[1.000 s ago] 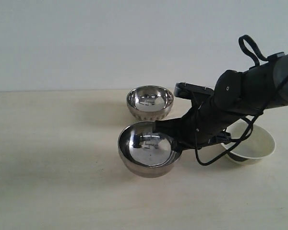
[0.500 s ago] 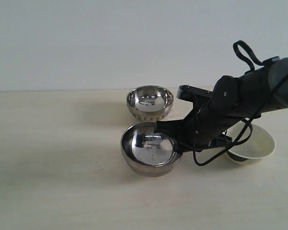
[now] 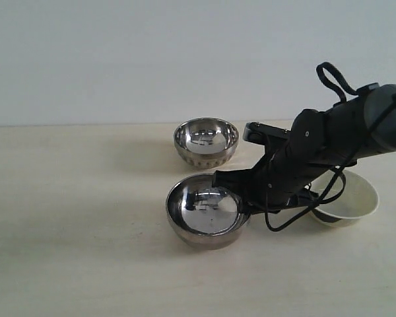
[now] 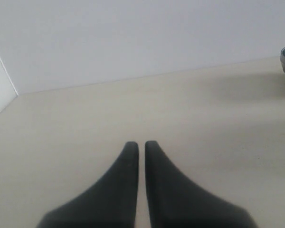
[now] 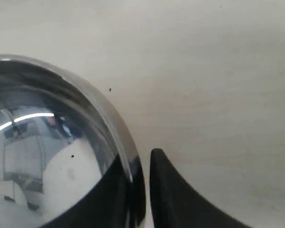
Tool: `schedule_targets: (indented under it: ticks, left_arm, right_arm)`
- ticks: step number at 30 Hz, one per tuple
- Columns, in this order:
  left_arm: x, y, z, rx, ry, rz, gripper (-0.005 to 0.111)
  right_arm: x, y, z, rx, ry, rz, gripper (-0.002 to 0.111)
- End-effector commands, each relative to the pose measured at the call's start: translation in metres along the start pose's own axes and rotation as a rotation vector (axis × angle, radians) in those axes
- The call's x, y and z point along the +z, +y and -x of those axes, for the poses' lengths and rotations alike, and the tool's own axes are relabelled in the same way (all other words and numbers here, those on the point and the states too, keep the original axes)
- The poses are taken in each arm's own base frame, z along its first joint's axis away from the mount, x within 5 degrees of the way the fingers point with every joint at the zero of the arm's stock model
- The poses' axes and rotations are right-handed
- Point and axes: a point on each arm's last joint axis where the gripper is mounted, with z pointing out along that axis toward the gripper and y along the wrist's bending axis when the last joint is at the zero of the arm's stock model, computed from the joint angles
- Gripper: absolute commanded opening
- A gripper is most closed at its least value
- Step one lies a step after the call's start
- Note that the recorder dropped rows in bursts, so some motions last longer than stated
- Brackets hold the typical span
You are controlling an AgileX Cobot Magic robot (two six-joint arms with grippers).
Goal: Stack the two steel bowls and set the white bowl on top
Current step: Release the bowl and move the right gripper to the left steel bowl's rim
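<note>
The right arm [image 3: 330, 135] stretches low, right hand [image 5: 141, 164] fingers seemingly slightly parted; left hand [image 4: 139, 145] fingers nearly together.

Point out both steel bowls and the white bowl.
ribbed steel bowl [image 3: 206, 137], exterior view, inner wall
smooth steel bowl [image 3: 204, 208], exterior view, inner wall
white bowl [image 3: 360, 197], exterior view, inner wall

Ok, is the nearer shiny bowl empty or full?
Empty. The smooth steel bowl shows only mirror reflections inside, nothing lying in it.

Near bowl [image 3: 204, 212] before far bowl [image 3: 206, 140]
</note>
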Motion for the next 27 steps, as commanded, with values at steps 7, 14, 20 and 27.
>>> schedule_targets:
  ticks: [7, 14, 20, 27]
  left_arm:
    - [0.000, 0.000, 0.000, -0.017, -0.008, 0.001, 0.004]
    - [0.000, 0.000, 0.000, -0.017, -0.008, 0.001, 0.004]
    - [0.000, 0.000, 0.000, -0.017, -0.008, 0.001, 0.004]
    - [0.000, 0.000, 0.000, -0.017, -0.008, 0.001, 0.004]
  right_arm:
    - [-0.008, 0.004, 0.005, -0.024, -0.027, 0.012, 0.047]
    - [-0.030, 0.010, 0.011, -0.032, -0.071, 0.040, 0.047]
    - [-0.056, 0.017, 0.018, -0.077, -0.135, 0.059, 0.047]
    - [-0.082, 0.021, 0.024, -0.131, -0.205, 0.063, 0.047]
